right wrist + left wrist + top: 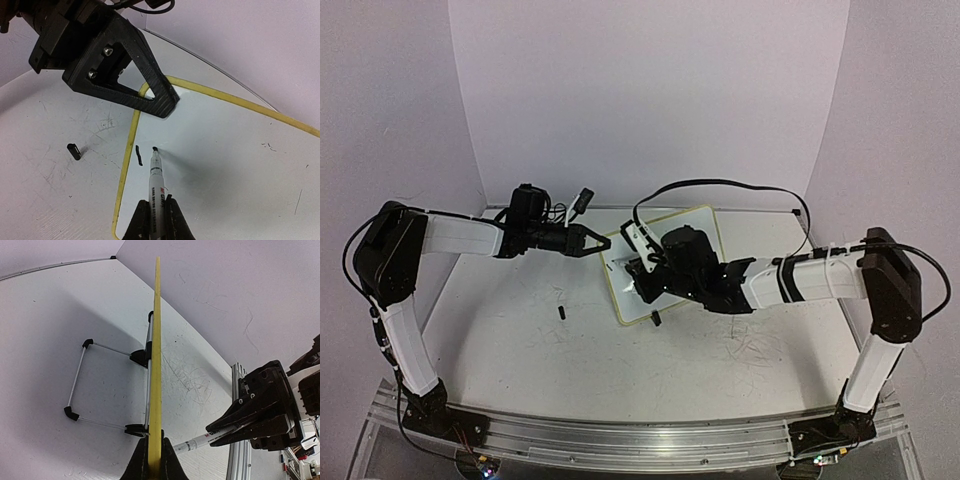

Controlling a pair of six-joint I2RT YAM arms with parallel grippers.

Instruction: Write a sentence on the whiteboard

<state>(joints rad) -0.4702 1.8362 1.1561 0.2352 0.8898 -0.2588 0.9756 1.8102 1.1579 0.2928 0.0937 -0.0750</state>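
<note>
The whiteboard (705, 232) stands tilted on its wire stand (79, 374) at the middle back of the table. Its pale yellow rim (157, 330) is seen edge-on in the left wrist view. My left gripper (603, 242) is shut on the rim's left edge (131, 135). My right gripper (157, 206) is shut on a white marker (156, 177), whose black tip (154, 149) touches the board face (225, 150). One short black stroke (138, 155) sits left of the tip. No readable sentence shows.
A small black marker cap (561, 312) lies on the table left of the board. Faint grey scribbles mark the tabletop (760, 350) and the board's right side (267, 146). An aluminium rail (640, 440) runs along the near edge. White walls enclose the table.
</note>
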